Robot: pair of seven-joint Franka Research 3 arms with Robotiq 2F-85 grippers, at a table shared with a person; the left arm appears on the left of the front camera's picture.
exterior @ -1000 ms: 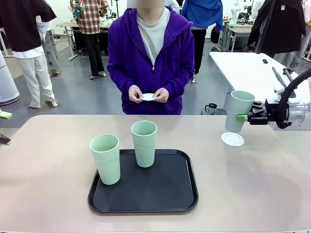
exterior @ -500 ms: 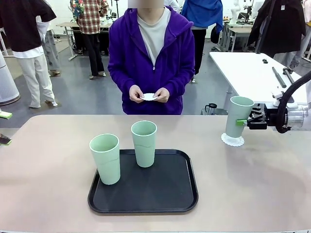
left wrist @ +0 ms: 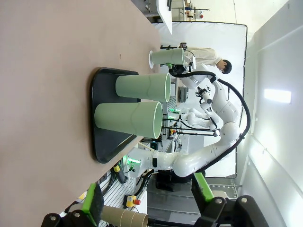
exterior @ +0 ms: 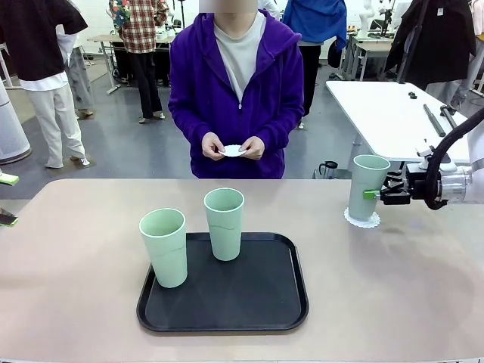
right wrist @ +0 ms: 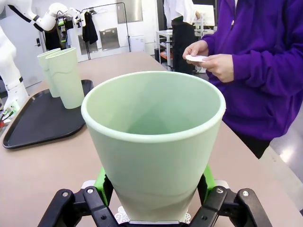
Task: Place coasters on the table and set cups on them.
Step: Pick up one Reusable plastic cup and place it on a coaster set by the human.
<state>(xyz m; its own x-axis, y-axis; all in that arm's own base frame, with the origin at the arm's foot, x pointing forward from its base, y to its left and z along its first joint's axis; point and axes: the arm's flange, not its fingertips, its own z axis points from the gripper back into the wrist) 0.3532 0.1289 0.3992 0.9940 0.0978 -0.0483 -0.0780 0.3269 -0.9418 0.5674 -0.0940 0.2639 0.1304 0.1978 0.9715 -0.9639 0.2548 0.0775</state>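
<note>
Our right hand (exterior: 372, 194) grips the mint-green cup (exterior: 368, 178) by its side, upright, directly over the lacy coaster (exterior: 363, 221) on the tabletop (exterior: 76, 249), far right; contact unclear. Our left hand (left wrist: 147, 196) hangs open, well apart.

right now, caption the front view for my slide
Right gripper holds a cup on a coaster; two more cups stand on the tray.

Cups (exterior: 224, 224) — smooth matt plastic; tray (exterior: 257, 296) — dull plastic; table (exterior: 76, 249) matt.

mint-green cups (exterior: 224, 223), white lacy coaster (exterior: 371, 222), black tray (exterior: 257, 296), beige table (exterior: 76, 265).
</note>
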